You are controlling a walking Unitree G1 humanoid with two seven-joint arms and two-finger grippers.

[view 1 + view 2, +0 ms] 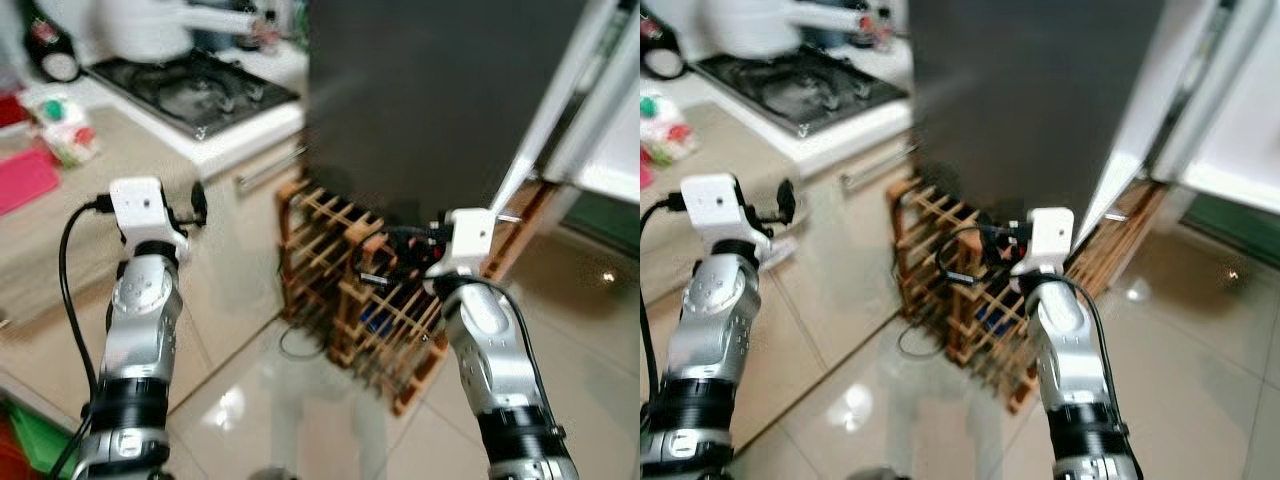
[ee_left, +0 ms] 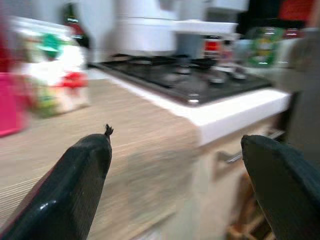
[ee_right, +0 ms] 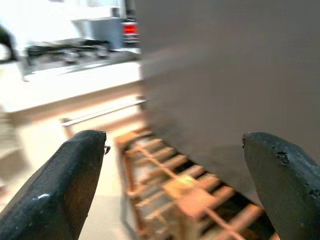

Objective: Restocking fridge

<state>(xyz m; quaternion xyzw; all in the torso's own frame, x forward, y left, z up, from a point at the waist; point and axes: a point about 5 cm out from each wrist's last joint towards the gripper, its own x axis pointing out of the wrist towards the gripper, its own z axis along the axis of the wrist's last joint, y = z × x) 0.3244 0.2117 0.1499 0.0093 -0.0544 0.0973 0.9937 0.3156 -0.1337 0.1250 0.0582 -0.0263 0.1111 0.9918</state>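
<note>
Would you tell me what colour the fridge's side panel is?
Dark grey; the fridge's side panel shows best in the right wrist view.

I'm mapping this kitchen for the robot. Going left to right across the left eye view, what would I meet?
Pink item → packaged food → stovetop → wooden wine rack → open fridge door.

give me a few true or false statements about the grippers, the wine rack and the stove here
1. Both grippers hold nothing. True: the left gripper and right gripper are open and empty.
2. The wine rack stands on the counter. False: it stands on the floor beside the dark fridge.
3. A white pot sits on the stove. True.
4. The floor is carpeted. False: it is glossy tile.
5. The right gripper grips the fridge door. False: it is in the air before the rack.
</note>
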